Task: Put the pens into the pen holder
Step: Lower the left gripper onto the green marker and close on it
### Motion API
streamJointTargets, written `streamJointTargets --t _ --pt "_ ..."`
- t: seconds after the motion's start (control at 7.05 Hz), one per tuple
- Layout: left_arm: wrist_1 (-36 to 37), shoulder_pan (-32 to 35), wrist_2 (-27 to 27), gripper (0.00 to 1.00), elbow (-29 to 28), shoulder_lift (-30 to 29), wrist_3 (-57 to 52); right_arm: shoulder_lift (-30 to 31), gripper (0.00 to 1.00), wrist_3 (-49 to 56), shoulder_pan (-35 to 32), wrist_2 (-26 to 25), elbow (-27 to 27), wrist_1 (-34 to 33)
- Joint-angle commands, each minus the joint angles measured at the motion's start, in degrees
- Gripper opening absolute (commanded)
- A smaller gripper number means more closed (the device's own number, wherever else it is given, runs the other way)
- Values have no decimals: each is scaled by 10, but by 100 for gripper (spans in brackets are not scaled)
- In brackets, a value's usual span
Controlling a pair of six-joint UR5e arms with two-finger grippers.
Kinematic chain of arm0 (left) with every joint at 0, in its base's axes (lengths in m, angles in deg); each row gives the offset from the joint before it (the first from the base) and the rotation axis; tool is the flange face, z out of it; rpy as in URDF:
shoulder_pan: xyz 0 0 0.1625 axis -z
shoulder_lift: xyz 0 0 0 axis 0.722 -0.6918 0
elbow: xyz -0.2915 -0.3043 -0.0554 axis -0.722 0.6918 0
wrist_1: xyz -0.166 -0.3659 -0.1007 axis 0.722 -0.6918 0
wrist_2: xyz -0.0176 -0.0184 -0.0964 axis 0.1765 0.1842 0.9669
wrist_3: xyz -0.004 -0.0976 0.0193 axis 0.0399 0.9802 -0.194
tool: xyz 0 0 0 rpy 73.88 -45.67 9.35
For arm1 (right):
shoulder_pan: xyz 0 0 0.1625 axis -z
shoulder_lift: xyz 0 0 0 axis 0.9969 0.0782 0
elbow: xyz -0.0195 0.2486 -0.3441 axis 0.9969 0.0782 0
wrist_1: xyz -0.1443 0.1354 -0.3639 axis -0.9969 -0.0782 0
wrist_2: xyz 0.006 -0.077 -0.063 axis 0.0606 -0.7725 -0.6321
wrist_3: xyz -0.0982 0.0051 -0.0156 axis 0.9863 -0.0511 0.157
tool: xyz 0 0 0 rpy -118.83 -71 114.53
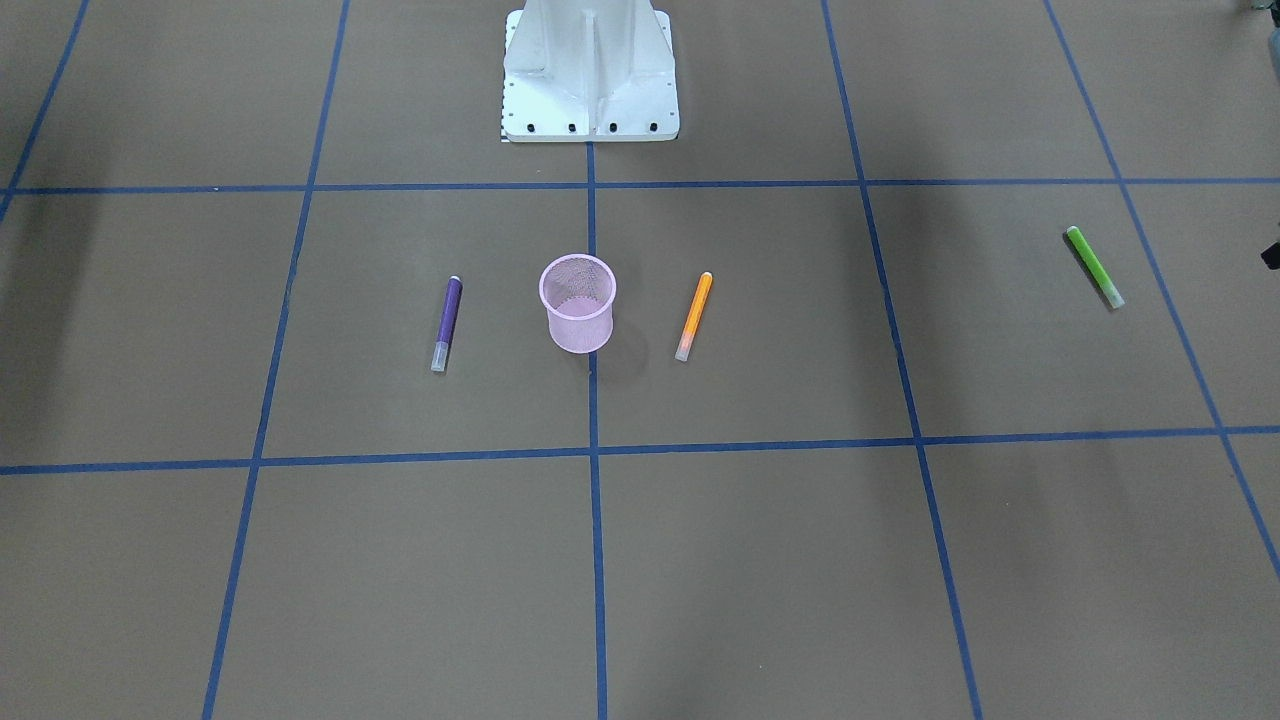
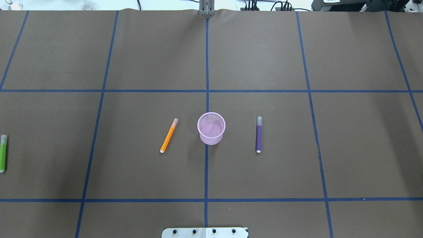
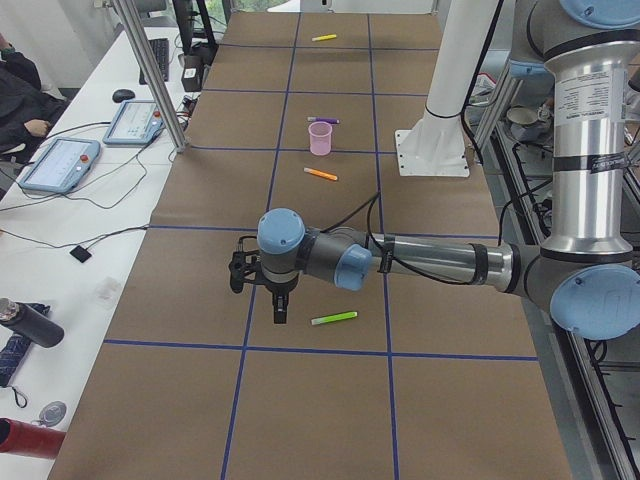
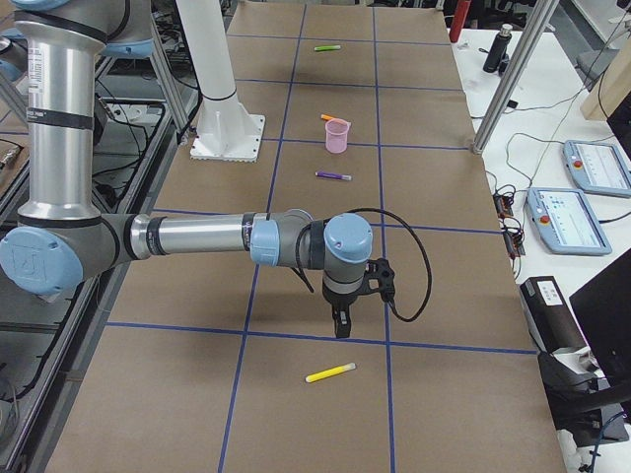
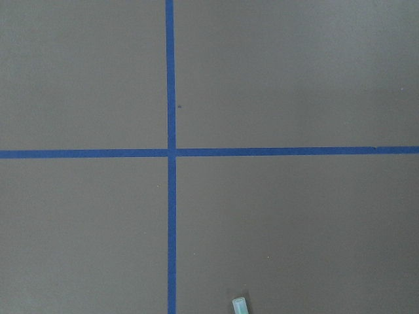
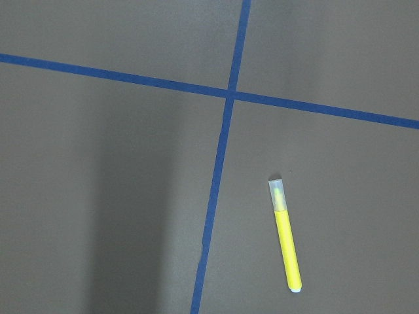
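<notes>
The pink mesh pen holder [image 1: 578, 303] [image 2: 211, 128] stands upright and empty at the table's middle. The purple pen [image 1: 447, 323] [image 2: 258, 134] lies on the robot's right of it and the orange pen [image 1: 694, 316] [image 2: 169, 135] on its left, both apart from it. The green pen [image 1: 1094, 267] [image 2: 2, 153] lies far out on the robot's left. My left gripper [image 3: 281, 315] hangs just beside the green pen [image 3: 334, 319]; only the pen's cap end [image 5: 239, 305] shows in the left wrist view. My right gripper [image 4: 341, 325] hangs above the table's right end. I cannot tell whether either is open.
A yellow pen [image 6: 286, 239] [image 4: 329, 372] lies near the right gripper at the table's right end. The white robot base [image 1: 590, 70] stands behind the holder. Blue tape lines grid the brown table. Tablets [image 3: 60, 160] and bottles sit on the side desk.
</notes>
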Motion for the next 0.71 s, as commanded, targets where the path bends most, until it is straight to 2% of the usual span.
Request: streamJointTargets --t 0.0,0.28,0.57 --pt "-107 -94 -68 99 1 55 129 0 100 -3 0 1 0 0" --pt "-135 -165 -106 99 -1 59 214 0 100 -4 0 22 0 -1" --pt "-135 -183 -111 99 -5 59 223 0 100 -4 0 33 0 0"
